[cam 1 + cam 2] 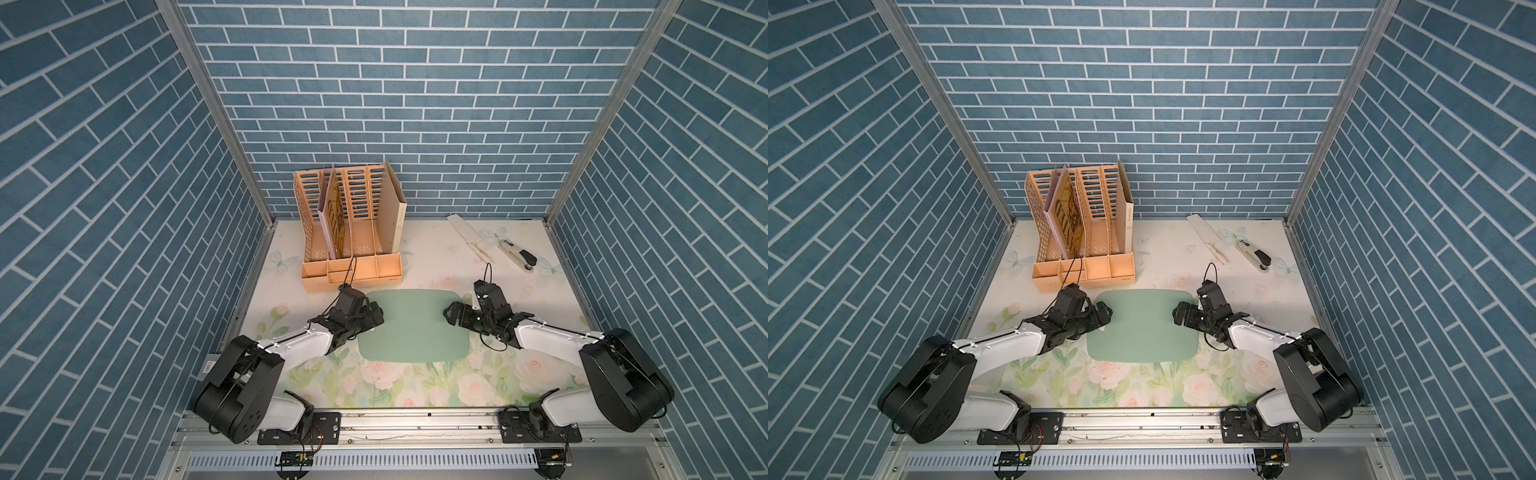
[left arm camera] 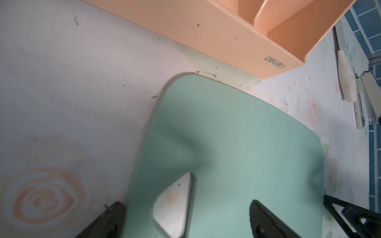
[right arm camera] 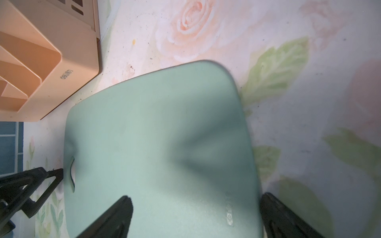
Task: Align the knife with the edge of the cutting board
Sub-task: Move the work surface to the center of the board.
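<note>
Centrally, thin matte mint rounded-rectangle cutting board [image 1: 414,330].

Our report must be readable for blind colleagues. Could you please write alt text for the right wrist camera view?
A mint-green cutting board lies flat on a floral table cover, filling the view ahead of the open right gripper, whose two black fingers stand wide apart. A peach file organizer stands near one corner of the board.

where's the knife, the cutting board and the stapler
knife [image 1: 466,230], in a top view, middle of the broad blade
cutting board [image 1: 413,328], in a top view, bare green centre
stapler [image 1: 515,252], in a top view, middle of its body
</note>
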You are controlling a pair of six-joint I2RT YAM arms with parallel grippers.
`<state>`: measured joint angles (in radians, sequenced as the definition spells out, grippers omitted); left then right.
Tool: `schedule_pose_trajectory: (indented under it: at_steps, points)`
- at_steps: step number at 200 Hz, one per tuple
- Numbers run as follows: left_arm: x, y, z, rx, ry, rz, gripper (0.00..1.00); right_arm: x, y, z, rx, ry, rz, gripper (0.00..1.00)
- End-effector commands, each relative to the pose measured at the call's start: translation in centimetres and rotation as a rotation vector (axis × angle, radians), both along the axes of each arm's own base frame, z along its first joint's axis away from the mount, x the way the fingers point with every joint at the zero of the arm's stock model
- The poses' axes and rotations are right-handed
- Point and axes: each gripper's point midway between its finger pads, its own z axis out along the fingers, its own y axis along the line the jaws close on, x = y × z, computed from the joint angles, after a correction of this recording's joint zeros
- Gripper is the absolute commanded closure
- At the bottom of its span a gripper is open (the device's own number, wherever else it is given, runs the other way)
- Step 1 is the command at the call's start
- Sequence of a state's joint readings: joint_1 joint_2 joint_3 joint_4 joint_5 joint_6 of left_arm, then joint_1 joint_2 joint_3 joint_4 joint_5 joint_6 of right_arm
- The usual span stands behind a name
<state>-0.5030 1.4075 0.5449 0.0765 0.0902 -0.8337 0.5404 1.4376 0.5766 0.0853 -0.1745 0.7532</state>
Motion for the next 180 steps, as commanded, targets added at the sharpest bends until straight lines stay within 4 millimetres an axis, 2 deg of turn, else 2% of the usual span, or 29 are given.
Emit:
schedule_pose_trajectory:
  at_steps: [1,43,124,151,180]
  points:
    - [-0.8,-1.8,-0.9,-0.04,0.071,-0.066,0.03,-1.8,0.6,-1.9,0.0,0.127,0.028,0.0]
    - [0.6,-2.4,-0.7,-0.017,0.065,-0.08,0.03,-1.0,1.1,-2.0,0.001,0.131,0.035,0.0]
    - [1.0,-1.9,-0.4,0.022,0.056,-0.079,0.0,-0.7,0.8,-2.4,-0.034,0.128,0.028,0.0]
    - [1.4,-1.1,0.2,0.065,0.047,-0.066,0.0,0.2,-0.1,-1.6,-0.085,0.092,0.002,0.0]
    - [2.6,0.4,2.2,0.094,0.018,-0.037,0.0,2.1,-1.4,0.2,-0.123,0.048,-0.021,0.0]
